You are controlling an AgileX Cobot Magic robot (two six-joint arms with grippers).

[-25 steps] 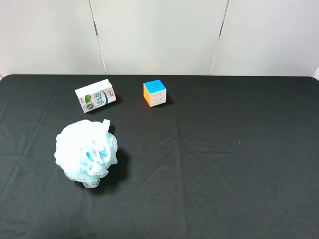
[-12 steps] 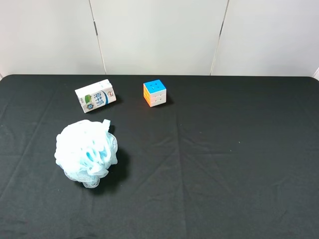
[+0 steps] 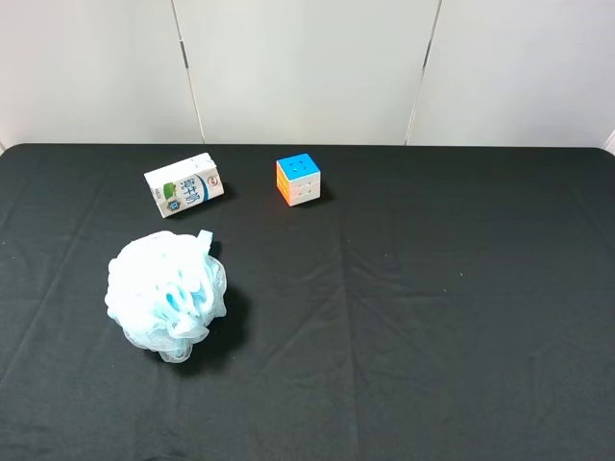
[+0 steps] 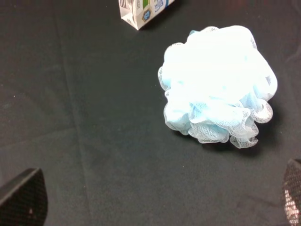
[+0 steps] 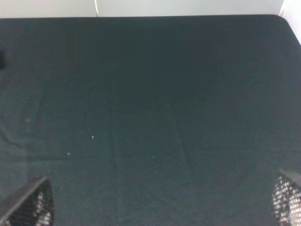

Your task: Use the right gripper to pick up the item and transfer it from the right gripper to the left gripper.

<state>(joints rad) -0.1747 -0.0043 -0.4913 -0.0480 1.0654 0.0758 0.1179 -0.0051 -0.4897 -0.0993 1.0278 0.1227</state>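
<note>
Nothing on the bench has moved since a second ago. Your small white drink carton with blue writing point(image 3: 184, 186) lies flat on the black-clothed bench point(image 3: 432, 288), well apart from the right gripper point(image 5: 162, 207), nearer the left gripper point(image 4: 155, 202). Long axis slants. Both jaws wide, empty.

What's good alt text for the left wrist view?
A pale-blue mesh pouf sits on a black cloth, with one end of a white drink carton cut off by the frame edge beyond it. The left tool's two fingertips show at the corners, wide apart and holding nothing.
</note>
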